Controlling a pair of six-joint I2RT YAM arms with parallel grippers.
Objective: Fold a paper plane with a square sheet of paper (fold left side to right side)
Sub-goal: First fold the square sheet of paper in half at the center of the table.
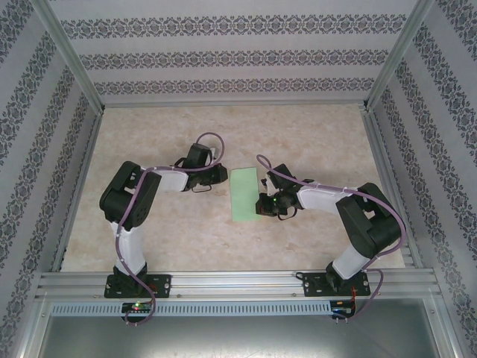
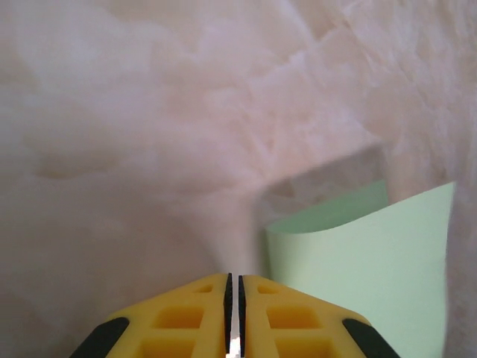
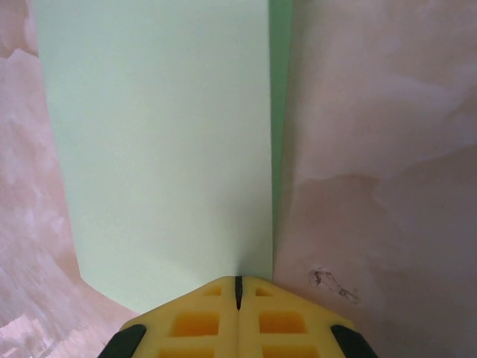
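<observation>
Paper: the square sheet of paper (image 1: 244, 194) is pale mint green and unmarked. It lies doubled into a narrow rectangle on the marbled table (image 1: 149, 224), between the two pincers.
Layers: a darker green strip of the under layer shows along the top layer's right edge (image 3: 156, 149).
Left gripper (image 2: 233, 277): its yellow fingers are slightly open with nothing between them. The paper lies just ahead-right of its tips, with one edge bowed upward (image 2: 365, 276).
Right gripper (image 3: 238, 282): its fingers are pressed together, tips at the paper's near edge. The paper runs ahead and to its left. I cannot tell whether it is pinched.
</observation>
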